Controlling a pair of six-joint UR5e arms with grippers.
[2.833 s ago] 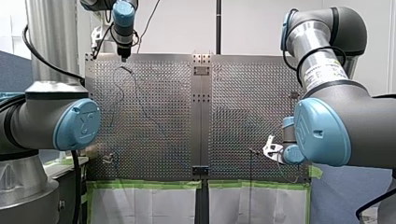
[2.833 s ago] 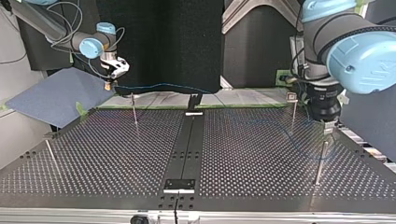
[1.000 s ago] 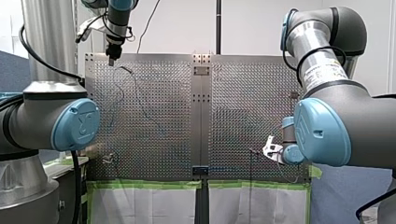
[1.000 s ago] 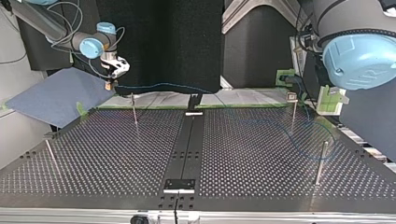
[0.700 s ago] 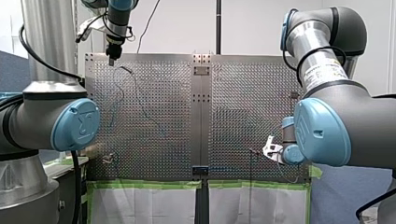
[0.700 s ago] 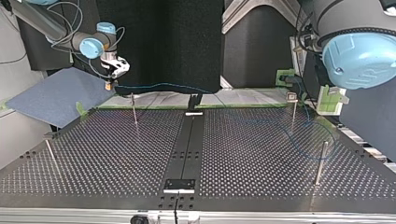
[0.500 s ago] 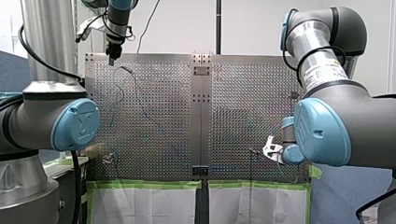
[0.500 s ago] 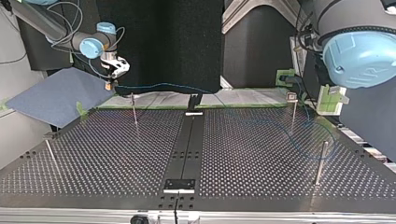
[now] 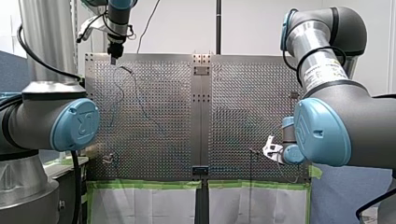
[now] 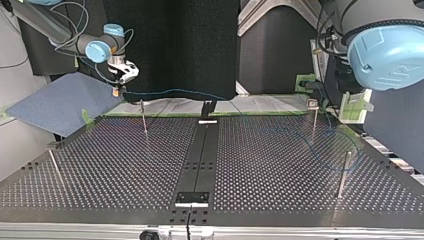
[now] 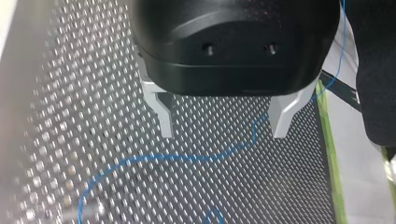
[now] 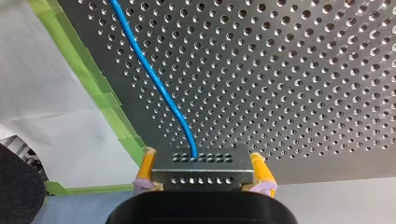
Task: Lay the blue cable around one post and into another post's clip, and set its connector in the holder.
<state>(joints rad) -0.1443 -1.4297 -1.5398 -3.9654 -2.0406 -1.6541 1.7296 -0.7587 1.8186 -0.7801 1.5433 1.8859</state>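
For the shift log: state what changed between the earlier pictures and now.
My left arm's black, metal-fingered gripper lifted away from the thin metal post at the top view's right, toward that edge; it now stands open, holding nothing. Unchanged: the thin blue cable lies looped near that post, and my right gripper is shut on the grey perforated metal connector.

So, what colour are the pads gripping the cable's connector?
Yellow; the right wrist view shows the pads best, either side of the connector.
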